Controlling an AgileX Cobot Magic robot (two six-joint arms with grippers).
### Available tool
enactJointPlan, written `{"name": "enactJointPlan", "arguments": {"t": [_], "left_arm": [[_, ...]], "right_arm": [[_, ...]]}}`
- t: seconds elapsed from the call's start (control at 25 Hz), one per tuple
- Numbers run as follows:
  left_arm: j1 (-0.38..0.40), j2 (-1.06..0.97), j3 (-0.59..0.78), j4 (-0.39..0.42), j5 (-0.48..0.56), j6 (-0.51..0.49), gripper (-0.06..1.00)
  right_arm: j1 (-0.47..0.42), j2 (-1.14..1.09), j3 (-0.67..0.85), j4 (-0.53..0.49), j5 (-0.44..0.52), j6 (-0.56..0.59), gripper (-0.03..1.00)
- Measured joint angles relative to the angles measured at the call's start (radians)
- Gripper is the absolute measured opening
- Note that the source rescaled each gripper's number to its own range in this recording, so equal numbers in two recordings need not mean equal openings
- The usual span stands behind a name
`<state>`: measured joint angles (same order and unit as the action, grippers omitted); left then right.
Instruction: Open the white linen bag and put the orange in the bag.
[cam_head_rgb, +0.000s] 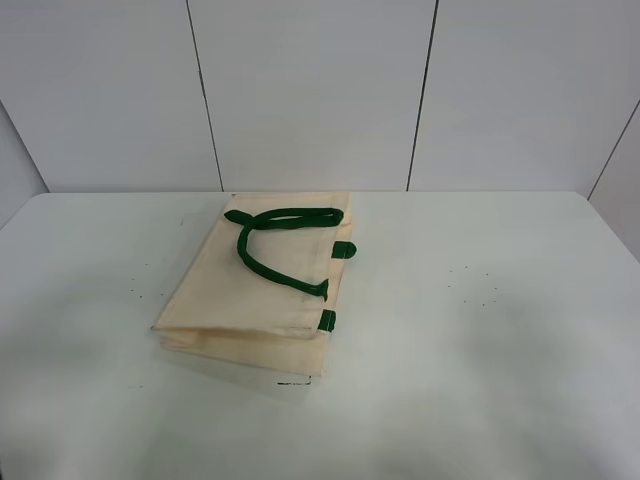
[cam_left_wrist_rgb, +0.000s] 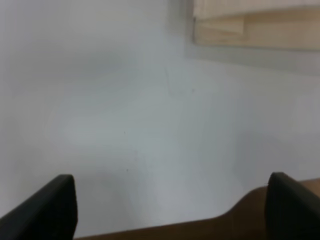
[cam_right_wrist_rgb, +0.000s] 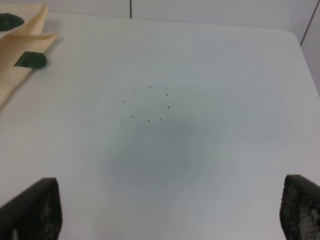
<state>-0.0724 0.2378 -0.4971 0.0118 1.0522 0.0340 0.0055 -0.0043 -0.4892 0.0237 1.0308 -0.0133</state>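
The white linen bag (cam_head_rgb: 260, 290) lies flat and folded on the white table (cam_head_rgb: 480, 330), left of the middle, with its dark green handles (cam_head_rgb: 285, 240) resting on top. Its corner shows in the left wrist view (cam_left_wrist_rgb: 255, 25), and its edge with a green handle tab shows in the right wrist view (cam_right_wrist_rgb: 15, 65). The orange is out of view in all frames. My left gripper (cam_left_wrist_rgb: 172, 205) is open and empty over bare table, some way from the bag. My right gripper (cam_right_wrist_rgb: 167, 210) is open and empty over the table to the right of the bag. Neither gripper shows in the exterior high view.
White wall panels (cam_head_rgb: 310, 90) stand behind the table's far edge. A ring of small dark dots (cam_right_wrist_rgb: 147, 104) marks the table right of the bag. A brown surface (cam_left_wrist_rgb: 240, 220) shows beyond the table's edge under the left gripper.
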Motion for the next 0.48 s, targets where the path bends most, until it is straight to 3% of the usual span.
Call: {"name": "enactJointPlan", "arguments": {"t": [0.2,0.48], "left_arm": [[0.068,-0.072,0.000,0.001,0.001,0.000,0.92],[0.071,-0.227,0.000,0.000,0.002,0.000,0.92]], "right_arm": [[0.000,0.000,0.000,0.000,0.000,0.000,1.00],[0.000,0.000,0.000,0.000,0.000,0.000,1.00]]}}
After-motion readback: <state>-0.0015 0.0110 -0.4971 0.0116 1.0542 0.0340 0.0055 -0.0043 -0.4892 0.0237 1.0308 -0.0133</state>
